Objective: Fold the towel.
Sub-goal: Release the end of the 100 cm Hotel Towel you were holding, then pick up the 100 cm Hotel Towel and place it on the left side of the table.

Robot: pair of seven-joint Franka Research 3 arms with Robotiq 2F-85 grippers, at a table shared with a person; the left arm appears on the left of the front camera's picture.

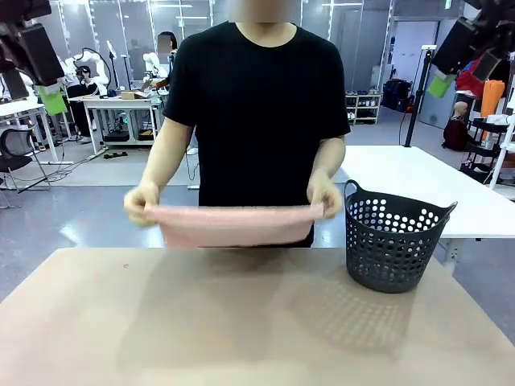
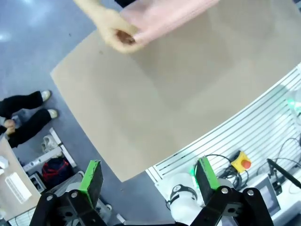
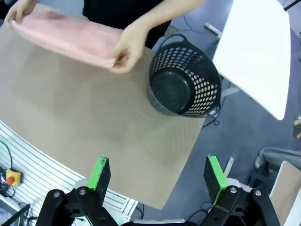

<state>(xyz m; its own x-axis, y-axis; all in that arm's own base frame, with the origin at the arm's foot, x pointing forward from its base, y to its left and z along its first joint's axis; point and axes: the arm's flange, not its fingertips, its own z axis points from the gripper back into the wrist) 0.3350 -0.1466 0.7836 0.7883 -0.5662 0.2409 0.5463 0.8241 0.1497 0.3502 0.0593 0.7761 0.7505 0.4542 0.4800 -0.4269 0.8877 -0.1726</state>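
Person holds the towel (image 1: 233, 223) stretched at the table (image 1: 241, 322)'s far edge; both tools released.
Its long axis runs 9-to-3 o'clock, with the basket (image 1: 394, 241) at its 3 o'clock. The left tool (image 2: 149, 173) and right tool (image 3: 160, 170) hang high, jaws wide and empty, the towel near their 12 o'clock. It sits slightly left of centre, so the left arm is probably nearer.

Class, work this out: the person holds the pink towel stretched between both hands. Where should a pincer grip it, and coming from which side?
Likely the free lower edge of the towel, midway between the person's hands, approached from the robot's side: the top corners are taken, and the cloth hangs spread, facing the robot.
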